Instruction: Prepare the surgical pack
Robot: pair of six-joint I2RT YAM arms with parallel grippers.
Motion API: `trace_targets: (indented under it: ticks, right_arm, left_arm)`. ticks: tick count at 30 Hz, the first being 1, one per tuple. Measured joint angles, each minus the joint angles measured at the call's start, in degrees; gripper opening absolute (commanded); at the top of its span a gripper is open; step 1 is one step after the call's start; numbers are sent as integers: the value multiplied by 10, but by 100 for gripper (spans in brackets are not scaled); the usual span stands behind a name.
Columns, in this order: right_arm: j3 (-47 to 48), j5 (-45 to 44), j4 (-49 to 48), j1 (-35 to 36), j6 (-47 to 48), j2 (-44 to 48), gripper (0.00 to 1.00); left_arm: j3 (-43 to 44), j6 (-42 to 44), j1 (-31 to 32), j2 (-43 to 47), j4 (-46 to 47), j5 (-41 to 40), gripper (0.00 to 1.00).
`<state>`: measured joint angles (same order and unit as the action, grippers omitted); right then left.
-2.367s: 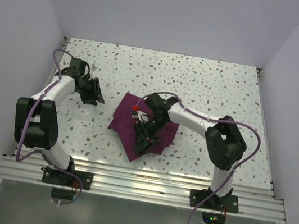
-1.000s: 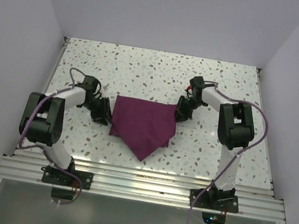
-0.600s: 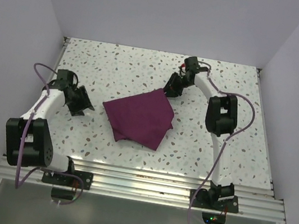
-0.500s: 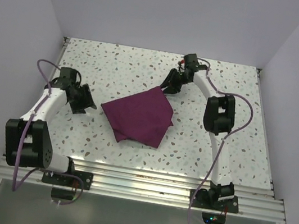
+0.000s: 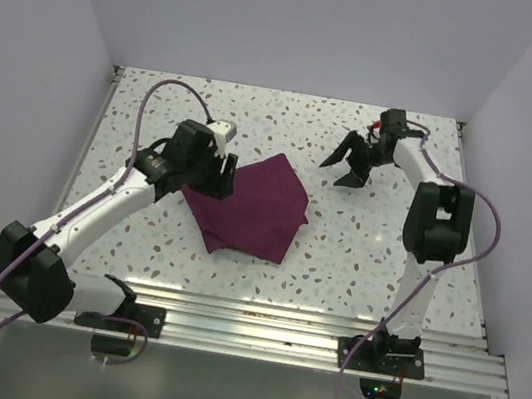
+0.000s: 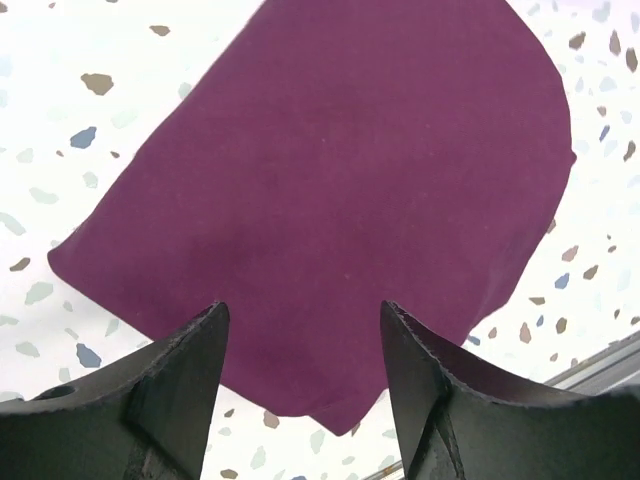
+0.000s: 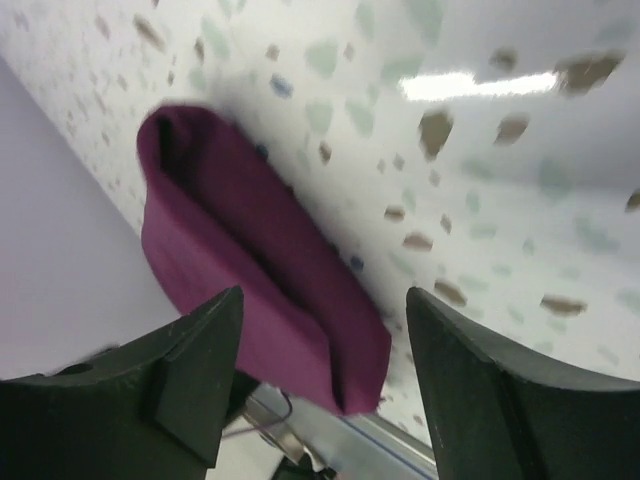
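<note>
Plum-purple fabric, the folded cloth [image 5: 252,208] of the surgical pack, lies flat on the speckled tabletop [image 5: 390,250] near the middle, one corner toward the far side and its folded layers stacked toward the near edge. My left gripper [image 5: 217,174] hangs over the cloth's left far edge with its fingers spread wide and nothing between them. From my left wrist the cloth [image 6: 320,180] fills most of the view, and its lower edge runs across the gap of my left gripper [image 6: 300,308]. Those fingertips do not touch the fabric but stand well above it. My right gripper [image 5: 344,169] is off to the right of the cloth's far corner, apart from it and over bare table, its fingers parted and empty as well. From my right wrist, between the fingers of the right gripper [image 7: 322,300], I see the cloth [image 7: 250,270] edge-on as a low, thick bundle with a fold rounding its far end.
</note>
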<state>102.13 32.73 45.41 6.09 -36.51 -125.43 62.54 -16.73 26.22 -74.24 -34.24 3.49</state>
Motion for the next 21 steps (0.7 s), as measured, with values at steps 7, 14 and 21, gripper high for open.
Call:
trace_targets:
  ticks: [7,14,21]
  right_arm:
    - [-185,80,-61,29,7,174,81]
    - [-225,96,-78,87,21,170,77]
    - [-190,38,-52,121,55,143,74]
  left_arm:
    - [9,20,12,-12,2,-5,66]
    - [42,29,12,-46,3,-3,66]
    - [43,29,12,-46,3,-2,66]
